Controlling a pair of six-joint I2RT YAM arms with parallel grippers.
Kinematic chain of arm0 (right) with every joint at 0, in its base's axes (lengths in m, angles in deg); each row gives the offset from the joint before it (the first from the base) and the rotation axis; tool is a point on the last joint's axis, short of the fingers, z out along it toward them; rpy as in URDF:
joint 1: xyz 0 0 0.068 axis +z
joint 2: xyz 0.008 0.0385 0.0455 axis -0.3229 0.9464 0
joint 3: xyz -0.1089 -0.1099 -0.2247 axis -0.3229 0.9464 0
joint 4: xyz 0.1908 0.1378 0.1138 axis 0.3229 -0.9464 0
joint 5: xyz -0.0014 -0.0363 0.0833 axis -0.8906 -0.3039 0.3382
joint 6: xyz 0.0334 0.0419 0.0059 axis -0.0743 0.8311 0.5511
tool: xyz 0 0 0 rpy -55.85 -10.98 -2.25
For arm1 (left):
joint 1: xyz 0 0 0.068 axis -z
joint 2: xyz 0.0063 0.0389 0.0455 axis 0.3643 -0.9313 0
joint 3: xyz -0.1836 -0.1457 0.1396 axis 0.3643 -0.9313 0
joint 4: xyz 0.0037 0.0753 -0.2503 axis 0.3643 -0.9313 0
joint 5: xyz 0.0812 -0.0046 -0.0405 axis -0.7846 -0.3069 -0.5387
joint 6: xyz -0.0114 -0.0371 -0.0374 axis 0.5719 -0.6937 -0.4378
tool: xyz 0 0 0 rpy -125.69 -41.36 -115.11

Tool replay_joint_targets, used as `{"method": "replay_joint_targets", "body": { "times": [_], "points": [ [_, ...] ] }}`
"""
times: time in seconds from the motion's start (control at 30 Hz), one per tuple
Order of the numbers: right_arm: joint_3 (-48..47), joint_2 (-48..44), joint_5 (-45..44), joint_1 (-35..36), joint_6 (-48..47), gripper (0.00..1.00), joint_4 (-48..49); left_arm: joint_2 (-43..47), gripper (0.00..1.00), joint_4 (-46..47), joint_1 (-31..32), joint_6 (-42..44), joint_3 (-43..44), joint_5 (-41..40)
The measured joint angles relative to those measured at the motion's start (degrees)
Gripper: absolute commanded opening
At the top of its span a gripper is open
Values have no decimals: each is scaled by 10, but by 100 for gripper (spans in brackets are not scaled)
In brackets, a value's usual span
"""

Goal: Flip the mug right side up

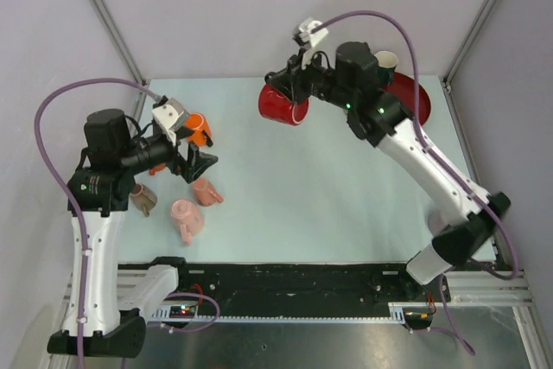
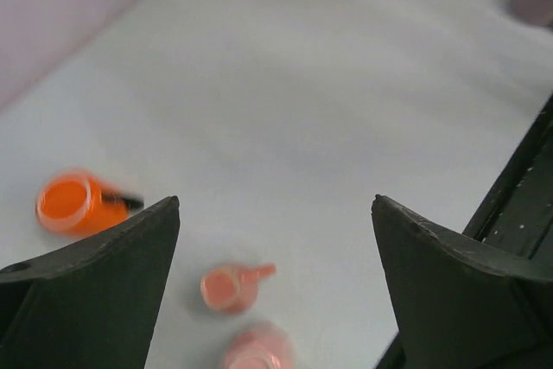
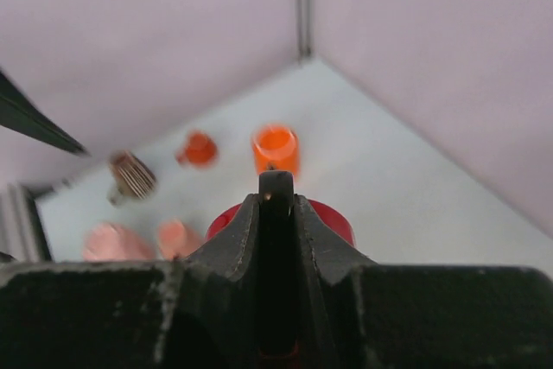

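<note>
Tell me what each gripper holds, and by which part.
The right gripper is closed on the red mug, apparently pinching its handle. The left gripper is open and holds nothing.

The round red mug (image 1: 283, 106) has a smooth, glossy surface, like glazed ceramic. The pale blue-grey table top (image 1: 328, 187) looks matt. The black fingers (image 2: 449, 291) of the left gripper (image 2: 275, 205) are matt plastic, a little rough and scuffed at the edges. The small orange cup (image 2: 73, 205) seems smooth plastic. The silver rail (image 1: 484, 291) is bare metal.
</note>
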State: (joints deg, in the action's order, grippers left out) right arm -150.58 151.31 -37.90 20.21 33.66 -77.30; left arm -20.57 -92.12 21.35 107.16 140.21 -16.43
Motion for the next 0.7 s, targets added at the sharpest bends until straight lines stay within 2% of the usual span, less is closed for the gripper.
{"method": "replay_joint_targets", "body": {
  "times": [0.1, 0.23, 0.4, 0.53, 0.7],
  "points": [
    [64, -59, 7, 17, 70, 0, 135, -13, 98, 41, 32, -12, 37, 49],
    [93, -71, 7, 52, 124, 0, 242, -24, 99, 135, 71, -68, 49, 78],
    [105, -67, 10, 76, 162, 0, 300, -38, 98, 228, 87, -133, 49, 99],
    [104, -64, 14, 85, 174, 0, 327, -38, 88, 265, 89, -158, 49, 114],
    [101, -54, 29, 90, 191, 0, 351, -39, 70, 290, 103, -175, 49, 131]
  ]
}}
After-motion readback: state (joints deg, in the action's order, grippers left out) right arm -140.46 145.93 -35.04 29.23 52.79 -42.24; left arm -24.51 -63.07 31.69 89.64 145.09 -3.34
